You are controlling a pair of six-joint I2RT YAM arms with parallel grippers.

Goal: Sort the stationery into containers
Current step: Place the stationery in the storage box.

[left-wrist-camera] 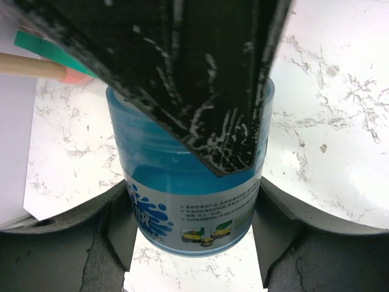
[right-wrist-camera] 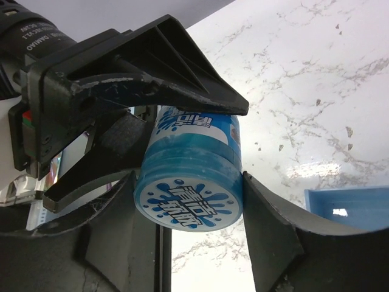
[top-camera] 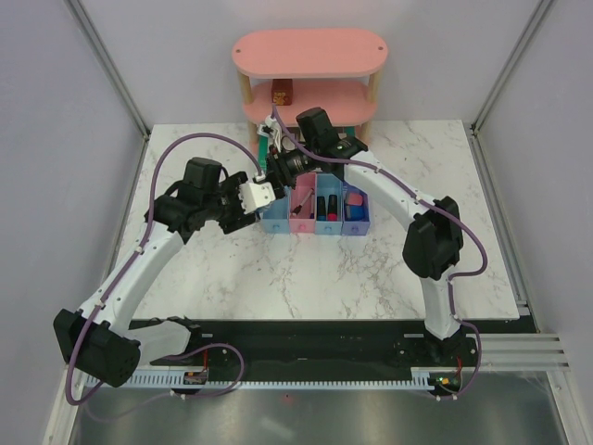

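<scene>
A round blue tub with a splash-patterned lid hangs above the table, held from two sides. My left gripper is shut on its body. My right gripper is shut on its lid end. In the top view the two grippers, left and right, meet just left of the four joined trays, and the tub is mostly hidden between them. The pink tray holds a thin pen, the third tray a black-and-blue highlighter, the purple-blue tray a pink item.
The pink oval shelf stands at the back with a brown box on its lower level. A green container stands behind the grippers and shows in the left wrist view. A corner of a light blue tray lies to the right.
</scene>
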